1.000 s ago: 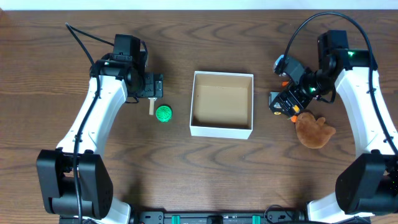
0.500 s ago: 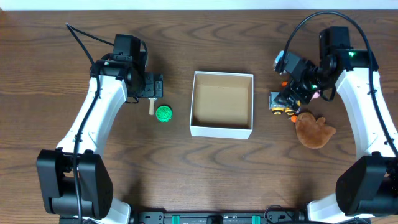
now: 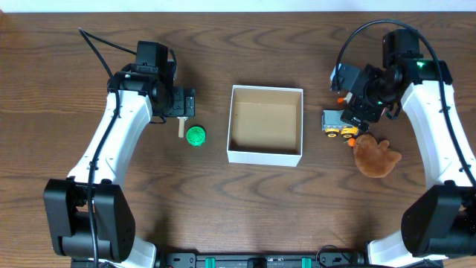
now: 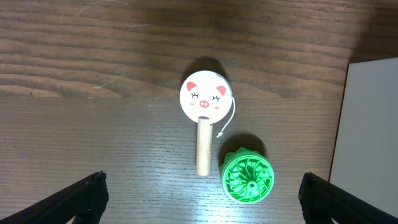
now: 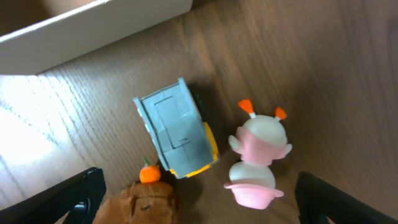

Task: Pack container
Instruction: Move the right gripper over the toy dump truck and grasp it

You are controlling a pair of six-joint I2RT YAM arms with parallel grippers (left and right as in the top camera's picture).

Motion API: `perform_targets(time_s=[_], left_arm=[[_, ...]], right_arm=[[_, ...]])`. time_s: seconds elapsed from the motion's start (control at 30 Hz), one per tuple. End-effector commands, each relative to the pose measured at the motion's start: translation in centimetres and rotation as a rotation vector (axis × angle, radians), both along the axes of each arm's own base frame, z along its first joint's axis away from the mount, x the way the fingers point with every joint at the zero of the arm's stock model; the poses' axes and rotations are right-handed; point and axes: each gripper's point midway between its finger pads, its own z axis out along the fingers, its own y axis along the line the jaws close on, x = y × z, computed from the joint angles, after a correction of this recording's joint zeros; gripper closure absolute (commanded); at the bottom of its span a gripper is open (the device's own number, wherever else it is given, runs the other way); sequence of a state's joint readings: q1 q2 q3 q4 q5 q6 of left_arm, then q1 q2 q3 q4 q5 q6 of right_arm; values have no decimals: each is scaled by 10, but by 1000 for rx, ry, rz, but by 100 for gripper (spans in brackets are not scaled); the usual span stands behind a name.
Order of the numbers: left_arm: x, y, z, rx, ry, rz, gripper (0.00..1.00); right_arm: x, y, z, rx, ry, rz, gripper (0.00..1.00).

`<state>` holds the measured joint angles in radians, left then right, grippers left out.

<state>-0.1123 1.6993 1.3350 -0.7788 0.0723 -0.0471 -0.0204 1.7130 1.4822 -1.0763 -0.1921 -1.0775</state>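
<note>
Only wristward, pink figure (image 5: 256,158) beside truck (image 5: 177,127), near container (image 5: 124,15)

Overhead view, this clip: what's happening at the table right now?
Two robot arms are set to pack toys into a white cardboard box, which is empty so far. The left arm hovers with jaws open over a pig-faced wooden stick toy and a green ridged disc. The right arm hovers, jaws open, over a grey-and-yellow toy truck and a pink-and-white figure, beside a brown plush. Nothing is gripped.
</note>
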Motion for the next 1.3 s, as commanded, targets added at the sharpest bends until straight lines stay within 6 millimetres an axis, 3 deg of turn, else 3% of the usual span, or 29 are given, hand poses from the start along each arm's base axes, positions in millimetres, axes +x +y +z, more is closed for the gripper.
perform_targets(time_s=[0.0,0.5,0.8,0.9,1.13,1.27], left_arm=[[5,1,4,4,-12,-7,2],[5,1,4,4,-12,-7,2],[5,1,4,4,-12,-7,2],[5,1,4,4,-12,-7,2],[5,1,4,4,-12,-7,2],[5,1,4,4,-12,-7,2]], right_arm=[[1,-1,-14,-3,47,26,1],[-5,0,-90,13,266,28,1],[-6,6,-116,49,326,30,2],[-4,6,-117,49,321,30,9],[-2,6,-117,48,315,25,46],[-1,5,-116,45,312,15,56]])
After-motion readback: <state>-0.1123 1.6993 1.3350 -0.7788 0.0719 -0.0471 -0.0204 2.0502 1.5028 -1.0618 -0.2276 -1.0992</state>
